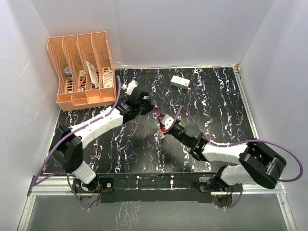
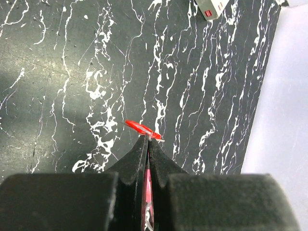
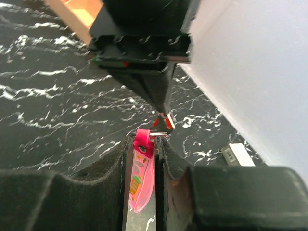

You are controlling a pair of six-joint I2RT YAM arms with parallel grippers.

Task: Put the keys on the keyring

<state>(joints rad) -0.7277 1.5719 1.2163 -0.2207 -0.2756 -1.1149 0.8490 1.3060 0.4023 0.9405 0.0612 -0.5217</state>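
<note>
Looking down from above, you see the left arm (image 1: 96,126) stretched diagonally toward the middle of the tabletop (image 1: 226,110). The right arm (image 1: 216,151) reaches in low to meet it, tips nearly touching. From the left wrist, your left jaws are clenched on the red key (image 2: 139,127), its head jutting past the tips. From the right wrist, your right jaws grasp the keyring (image 3: 141,175) by its pink tag, held above the tabletop, just beside that key.

Rack (image 1: 82,72) in the worktop's (image 1: 216,110) far left corner; box (image 1: 180,82) by the far edge; mid-worktop, left pincer's (image 1: 153,109) key (image 2: 139,128) meets right pincer's (image 1: 162,121) keyring (image 3: 142,178).
</note>
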